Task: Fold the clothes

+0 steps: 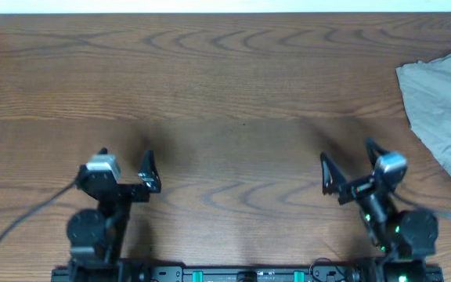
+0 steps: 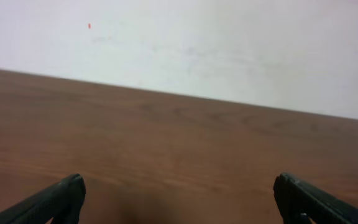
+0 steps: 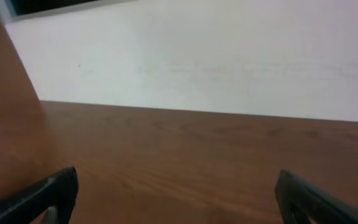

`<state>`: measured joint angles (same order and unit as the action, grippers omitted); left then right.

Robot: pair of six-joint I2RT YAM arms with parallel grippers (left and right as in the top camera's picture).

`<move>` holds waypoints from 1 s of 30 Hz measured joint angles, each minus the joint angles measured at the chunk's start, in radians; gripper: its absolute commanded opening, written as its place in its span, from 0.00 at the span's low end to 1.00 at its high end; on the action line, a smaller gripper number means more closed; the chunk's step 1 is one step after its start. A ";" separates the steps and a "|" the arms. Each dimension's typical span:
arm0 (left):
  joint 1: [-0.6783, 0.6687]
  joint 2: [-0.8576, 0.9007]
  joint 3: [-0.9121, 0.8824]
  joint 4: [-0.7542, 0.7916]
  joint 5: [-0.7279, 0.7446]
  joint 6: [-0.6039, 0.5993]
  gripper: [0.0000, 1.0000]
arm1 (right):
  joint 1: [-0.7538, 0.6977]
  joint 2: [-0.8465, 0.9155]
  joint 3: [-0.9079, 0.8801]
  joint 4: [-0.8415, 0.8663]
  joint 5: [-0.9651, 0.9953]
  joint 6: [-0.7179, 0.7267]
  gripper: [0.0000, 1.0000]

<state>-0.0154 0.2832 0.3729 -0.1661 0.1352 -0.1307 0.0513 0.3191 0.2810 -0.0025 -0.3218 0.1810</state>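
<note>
At the near edge, the black left arm and the black right arm hold their jaws spread wide, and neither grips anything. Beyond them stretches the brown wood-grain tabletop. The pale khaki-green cotton shorts lie rumpled at the far right, partly out of the overhead view and well apart from both arms. The right jaws are best placed to reach out, pinch the nearest edge low against the wood, and drag the cloth to centre for flattening.
</note>
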 measured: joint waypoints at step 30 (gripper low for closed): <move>-0.002 0.941 0.851 -0.726 0.102 0.000 0.98 | -0.378 1.166 0.938 -0.971 0.197 0.120 0.99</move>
<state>-0.0170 1.2240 1.2240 -0.8921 0.2375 -0.1307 -0.3271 1.4853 1.2186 -0.9733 -0.1246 0.3012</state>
